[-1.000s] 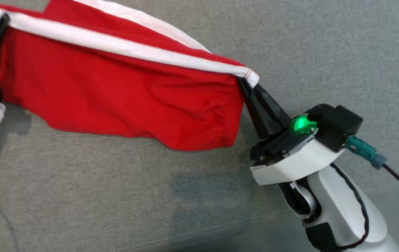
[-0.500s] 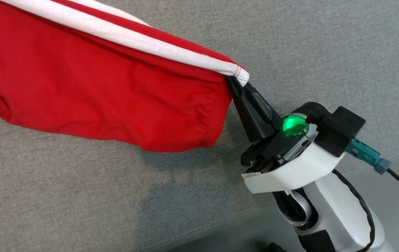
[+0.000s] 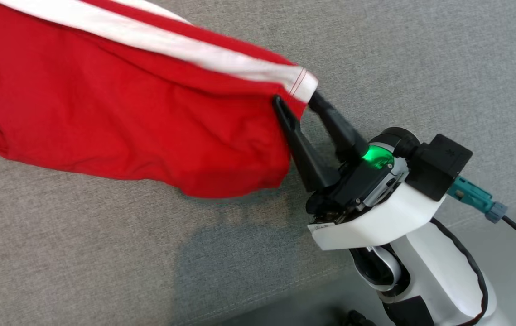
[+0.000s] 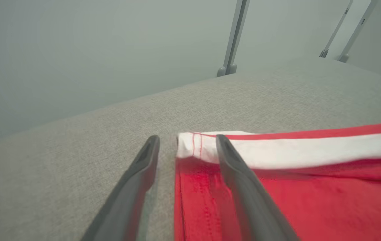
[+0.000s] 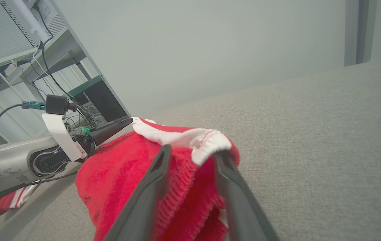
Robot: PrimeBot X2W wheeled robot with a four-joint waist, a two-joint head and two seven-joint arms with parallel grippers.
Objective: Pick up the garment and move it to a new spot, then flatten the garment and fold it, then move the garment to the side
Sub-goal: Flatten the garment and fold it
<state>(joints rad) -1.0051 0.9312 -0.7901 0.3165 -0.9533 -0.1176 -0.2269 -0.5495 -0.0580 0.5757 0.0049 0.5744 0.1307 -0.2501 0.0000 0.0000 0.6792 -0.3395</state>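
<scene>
Across the whole working area stretches a grey fabric surface (image 3: 421, 54). Over it, in the upper left of the head view, the red garment (image 3: 126, 117) is spread broadways. Its lower edge sags above a soft shadow, and whether it rests fully on the fabric cannot be told there. In the left wrist view, its end hangs down from its raised upper edge.

A white forearm (image 3: 443, 271) rises from the lower right of the head view to the right gripper (image 3: 296, 97). The two dark fingers stand apart in a V. One finger lies in front of the garment's near corner, the other behind it, and the cloth passes loosely between them.

The left gripper (image 4: 187, 137) is at the garment's opposite end, also with fingers spread. The stitched hem (image 4: 193, 147) lies between the fingers and passes under the one on that view's right.

A white stripe (image 3: 194, 50) runs along the garment's upper edge to the corner at the right gripper.

Smaller items on the right wrist:
- a green light (image 3: 378, 158)
- a teal connector (image 3: 470, 194) with a black cable
</scene>
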